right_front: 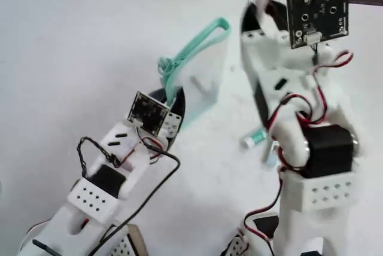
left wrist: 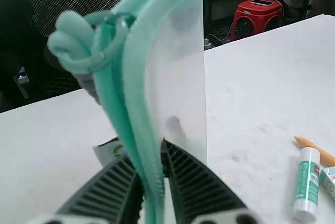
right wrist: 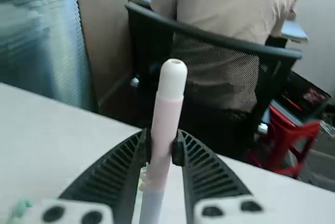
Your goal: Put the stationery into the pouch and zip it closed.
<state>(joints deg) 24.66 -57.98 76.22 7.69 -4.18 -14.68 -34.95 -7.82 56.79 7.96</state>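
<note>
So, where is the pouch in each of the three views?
High view: the pouch stands mid-table, in the left pincer.
Left wrist view: the pouch rises from that pincer.
Right wrist view: perhaps the small teal bit beside the right pincer.
Shared landmark: the white table.

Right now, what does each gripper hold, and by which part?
The left gripper pinches the pouch by its green zipper edge. The right gripper clamps the pink pen around its barrel.
</note>
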